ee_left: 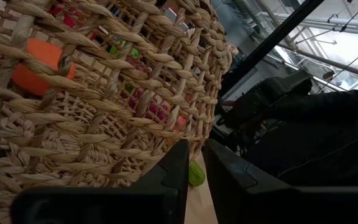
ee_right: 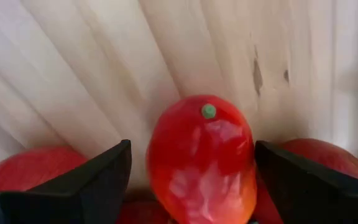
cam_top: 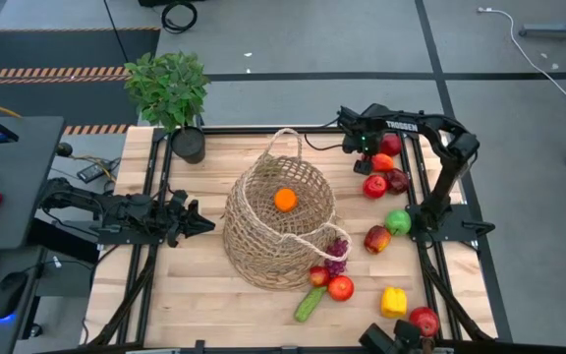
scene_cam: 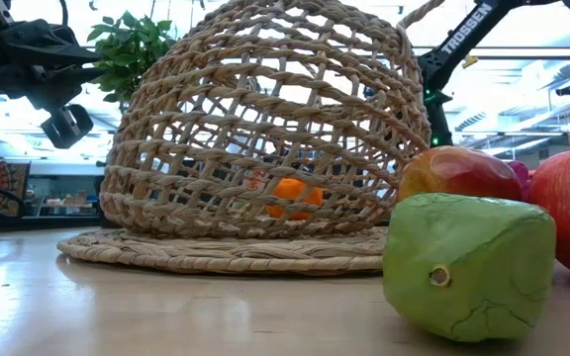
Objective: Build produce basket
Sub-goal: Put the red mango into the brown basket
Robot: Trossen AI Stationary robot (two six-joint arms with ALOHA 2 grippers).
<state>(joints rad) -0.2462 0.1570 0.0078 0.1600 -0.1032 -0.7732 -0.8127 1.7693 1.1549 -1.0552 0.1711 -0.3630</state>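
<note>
We are counting one wicker basket [cam_top: 278, 231] and thirteen pieces of produce on the wooden table [cam_top: 165, 285]. There is one orange [cam_top: 284, 200], one green apple [cam_top: 398, 222], one yellow pepper [cam_top: 393, 301], one green cucumber [cam_top: 310, 303] and one bunch of purple grapes [cam_top: 336, 248]. The other eight pieces are red or reddish, and we are not telling apples from peppers among them. One potted plant [cam_top: 170, 93] is standing at the table's far left corner.

The basket is sitting mid-table. In the low view it is standing upright with its flat base down on the wood, and the orange is showing through the weave. Four reddish pieces are clustered at the far right, the green apple and a red-yellow piece [cam_top: 377, 239] are lying nearer, and the rest are gathered at the basket's near right edge and toward the near right corner.

The right gripper [ee_right: 192, 149] is hanging over the far-right cluster, well apart from the basket. Its fingers are standing wide apart on either side of one glossy red fruit [ee_right: 204, 180], with a gap showing on each side, so it is gripping nothing.

The left gripper [cam_top: 200, 221] is waiting just left of the basket. Its fingers [ee_left: 176, 171] are drawn almost together, leaving a narrow slit, and are holding nothing.
</note>
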